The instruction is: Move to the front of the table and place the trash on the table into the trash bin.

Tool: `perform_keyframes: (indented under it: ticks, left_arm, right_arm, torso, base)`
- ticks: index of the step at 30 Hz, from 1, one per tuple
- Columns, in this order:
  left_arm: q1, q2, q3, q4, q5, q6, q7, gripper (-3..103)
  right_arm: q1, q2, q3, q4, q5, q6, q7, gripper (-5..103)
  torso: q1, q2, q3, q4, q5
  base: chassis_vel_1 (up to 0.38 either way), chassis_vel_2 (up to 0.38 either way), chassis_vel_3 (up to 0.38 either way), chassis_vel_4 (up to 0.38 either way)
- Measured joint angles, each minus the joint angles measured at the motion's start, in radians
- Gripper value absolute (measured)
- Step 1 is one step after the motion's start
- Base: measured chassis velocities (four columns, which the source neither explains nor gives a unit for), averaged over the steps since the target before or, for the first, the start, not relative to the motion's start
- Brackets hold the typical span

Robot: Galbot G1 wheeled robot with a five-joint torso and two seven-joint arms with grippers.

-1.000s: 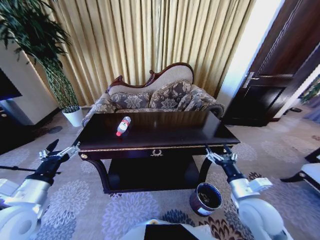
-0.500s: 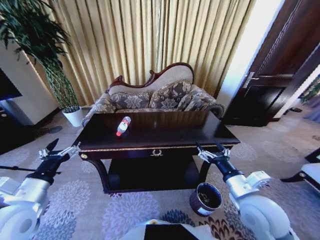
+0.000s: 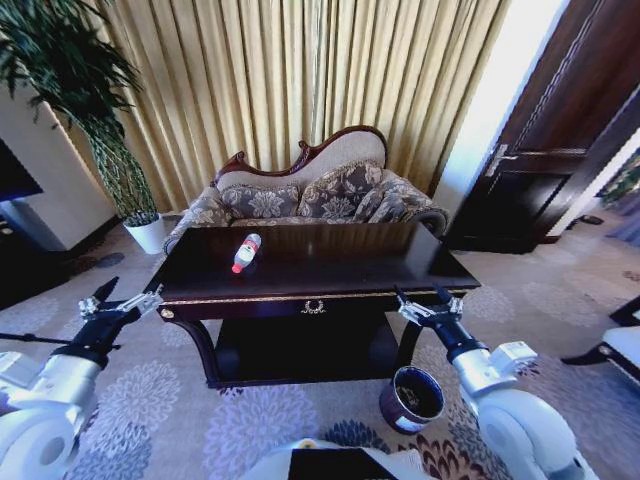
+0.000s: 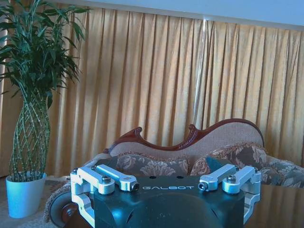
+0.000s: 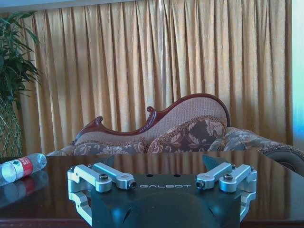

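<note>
Reaching for the bottle (image 3: 246,251) on the table (image 3: 340,262) calls for a high approach; right gripper (image 3: 428,306) and left gripper (image 3: 120,303) hover wide open, empty, near the front corners.

A large dark glossy wooden table with gold edge trim (image 3: 330,268) filled the centre of the head view; on its upper left part a clear plastic bottle with red cap and label (image 3: 246,251) lay on its side
</note>
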Motion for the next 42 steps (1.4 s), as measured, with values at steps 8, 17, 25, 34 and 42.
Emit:
perform_keyframes:
  ticks: [8,17,25,34,42]
  left_arm:
    - [0.000,-0.002,0.000,0.000,0.001,0.000,0.004,100]
    - [0.002,-0.003,0.000,0.000,0.001,0.000,0.005,100]
    - [0.004,-0.008,0.000,-0.003,0.001,-0.001,0.006,100]
    - [0.004,-0.008,-0.001,-0.003,0.001,-0.003,0.006,100]
    - [0.004,-0.006,0.005,0.003,-0.001,-0.004,0.005,100]
  right_arm:
    - [0.002,0.001,-0.006,-0.003,-0.002,0.001,-0.001,100]
    - [0.003,0.000,-0.009,-0.004,-0.003,0.001,-0.001,100]
    - [0.002,0.002,-0.013,-0.003,-0.005,0.002,-0.002,100]
    - [0.002,0.003,-0.016,-0.001,-0.009,0.002,-0.003,100]
    - [0.000,0.005,-0.019,0.000,-0.008,0.007,-0.003,100]
  torso:
    - [0.000,0.000,0.000,0.0000,0.0000]
    - [0.000,0.000,0.000,0.0000,0.0000]
    - [0.000,0.000,0.000,0.0002,-0.0001]
    - [0.000,0.000,0.000,0.0001,0.0000]
    - [0.000,0.000,0.000,0.0002,-0.0001]
  base:
    - [-0.071,0.072,0.068,-0.065]
    - [-0.065,0.076,0.066,-0.067]
    - [-0.050,0.059,0.063,-0.065]
    - [-0.062,0.055,0.055,-0.066]
    - [-0.014,0.010,0.011,-0.013]
